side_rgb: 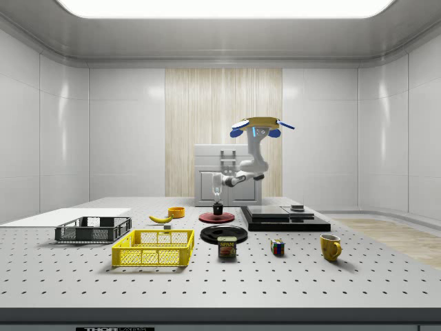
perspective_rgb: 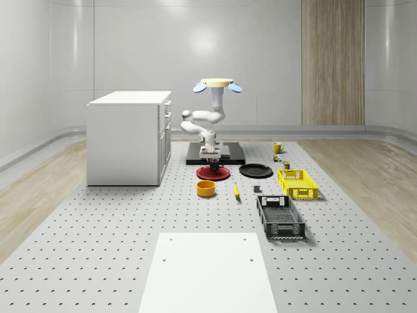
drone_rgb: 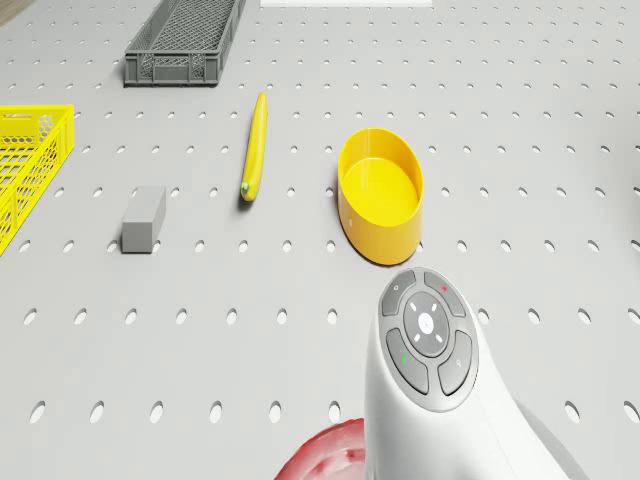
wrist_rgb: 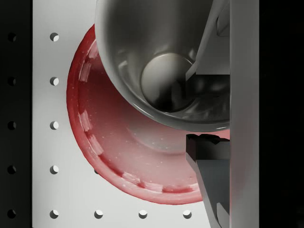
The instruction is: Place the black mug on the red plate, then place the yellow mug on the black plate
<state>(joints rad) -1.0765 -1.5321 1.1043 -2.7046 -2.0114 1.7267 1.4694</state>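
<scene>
The drone (perspective_rgb: 218, 85) hovers over the black slab and the red plate (perspective_rgb: 213, 173), arm hanging down. My gripper (perspective_rgb: 213, 157) is open around the black mug's rim. In the wrist view one finger (wrist_rgb: 206, 42) is inside the mug (wrist_rgb: 161, 71) and the other finger (wrist_rgb: 209, 156) outside, with the rim between them. The mug is upright over the red plate (wrist_rgb: 109, 142); contact cannot be judged. The black plate (perspective_rgb: 255, 171) lies just to the whole-scene view's right of the red one. Farther back right stands the yellow mug (perspective_rgb: 277, 148), which sits near the front in the side view (side_rgb: 330, 246).
A white cabinet (perspective_rgb: 130, 137) stands to the whole-scene view's left, a black slab (perspective_rgb: 225, 154) behind the plates. In front lie a yellow bowl (perspective_rgb: 206, 188), a banana (perspective_rgb: 236, 190), a small grey block (drone_rgb: 144, 218), a yellow crate (perspective_rgb: 298, 183) and a black crate (perspective_rgb: 280, 216). A can (side_rgb: 227, 247) and a cube (side_rgb: 277, 247) sit near the yellow mug.
</scene>
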